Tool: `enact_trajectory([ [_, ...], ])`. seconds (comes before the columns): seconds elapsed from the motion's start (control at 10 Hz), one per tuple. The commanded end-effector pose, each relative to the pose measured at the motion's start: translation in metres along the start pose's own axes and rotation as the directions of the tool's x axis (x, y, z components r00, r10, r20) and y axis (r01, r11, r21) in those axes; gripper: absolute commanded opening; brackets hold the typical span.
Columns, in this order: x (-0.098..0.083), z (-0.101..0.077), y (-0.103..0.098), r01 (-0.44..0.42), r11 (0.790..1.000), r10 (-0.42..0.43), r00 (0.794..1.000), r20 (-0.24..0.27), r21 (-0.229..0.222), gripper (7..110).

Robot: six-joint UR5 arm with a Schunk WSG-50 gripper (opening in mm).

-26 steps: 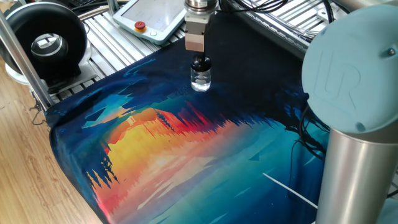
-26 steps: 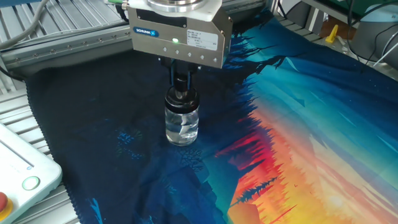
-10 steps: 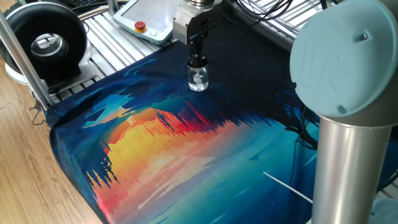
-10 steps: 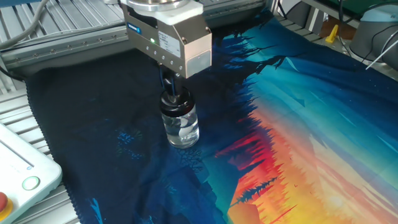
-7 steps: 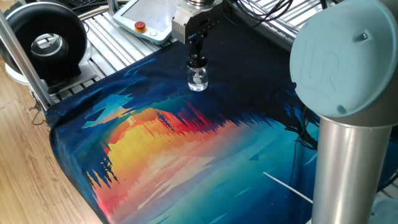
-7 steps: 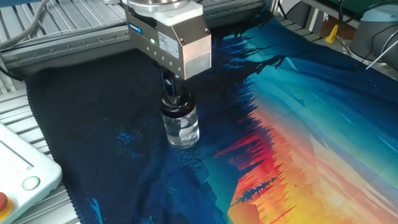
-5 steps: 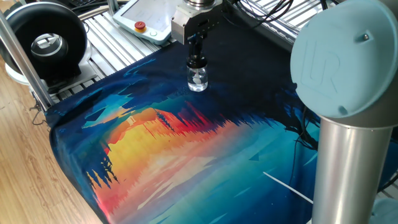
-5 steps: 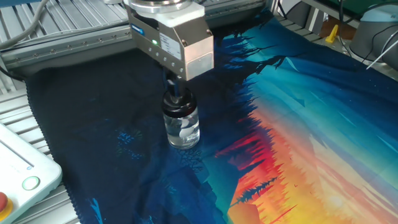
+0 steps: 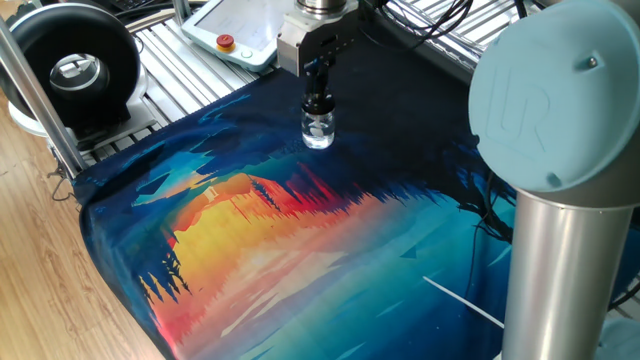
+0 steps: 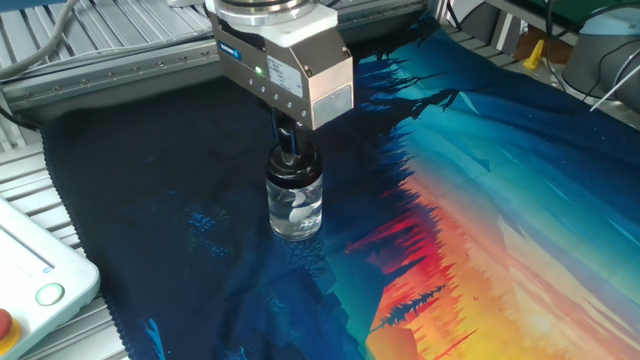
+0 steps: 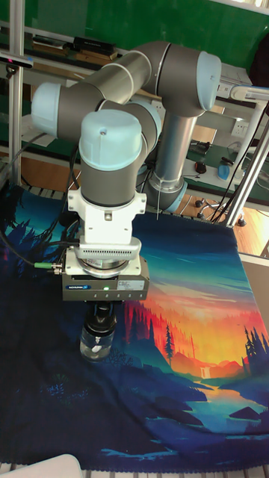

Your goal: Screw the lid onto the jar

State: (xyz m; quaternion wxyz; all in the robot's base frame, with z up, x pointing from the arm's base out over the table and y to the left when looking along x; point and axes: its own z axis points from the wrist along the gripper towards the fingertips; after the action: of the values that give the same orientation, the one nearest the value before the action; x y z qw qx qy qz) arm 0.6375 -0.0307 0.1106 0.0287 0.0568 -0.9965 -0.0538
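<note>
The end effector (image 10: 288, 152) hangs straight down over the jar (image 10: 294, 204), its two dark fingers (image 10: 291, 145) clenched on the lid (image 10: 293, 168) that sits on the jar's neck. In the tall view the end effector (image 11: 102, 316) shows its wide face with a green light, and the fingers reach down to the lid (image 11: 100, 328) just below it.

Against the frame half a second back, the end effector body has turned a little further about its upright axis: in the other fixed view its pale side face now points more to the right and the housing sits slightly further right. Against the oldest frame the turn is large, since there the broad labelled face looked at the camera. The jar has stayed in its place on the cloth throughout.

The jar (image 9: 318, 130) is small, clear, round and squat, standing upright, with something pale showing through the glass. The lid (image 9: 319, 103) is black and about as wide as the jar's body. The jar (image 11: 98, 346) rests on the dark far part of a printed cloth (image 9: 300, 250), left of its orange and red band. The cloth covers the worktop (image 9: 30, 290).
</note>
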Motion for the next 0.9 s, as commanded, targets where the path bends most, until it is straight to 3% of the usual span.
enact_trajectory([
  [0.0, 0.003, -0.002, 0.009, 0.053, 0.998, -0.053, 0.999, -0.004, -0.039, 44],
  [0.4, 0.002, 0.004, -0.002, 0.086, 0.996, -0.086, 0.996, -0.003, -0.001, 44],
  [0.8, 0.010, -0.002, 0.008, 0.085, 0.996, -0.085, 0.996, -0.036, -0.002, 44],
])
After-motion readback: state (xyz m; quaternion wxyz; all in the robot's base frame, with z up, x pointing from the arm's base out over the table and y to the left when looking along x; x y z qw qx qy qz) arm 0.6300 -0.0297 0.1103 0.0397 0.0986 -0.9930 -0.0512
